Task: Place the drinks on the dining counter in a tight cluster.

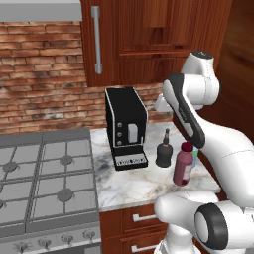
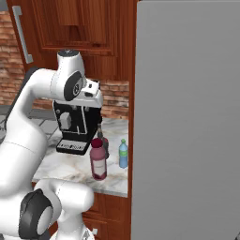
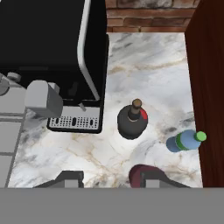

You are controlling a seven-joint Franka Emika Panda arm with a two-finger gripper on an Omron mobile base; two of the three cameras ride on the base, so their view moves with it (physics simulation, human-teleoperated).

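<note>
On the marble counter [image 1: 129, 186], right of the coffee machine [image 1: 126, 126], I see three bottles: black [image 3: 132, 121], maroon [image 1: 183, 164], blue [image 2: 123, 153]. My tool is open and holds nothing.

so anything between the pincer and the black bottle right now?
Nothing visible. In the hand view the pincer hangs above the marble worktop, with bare marble between its tips and the black bottle. The maroon bottle sits right by one fingertip, the blue bottle off to the side, the coffee machine on the other.
</note>
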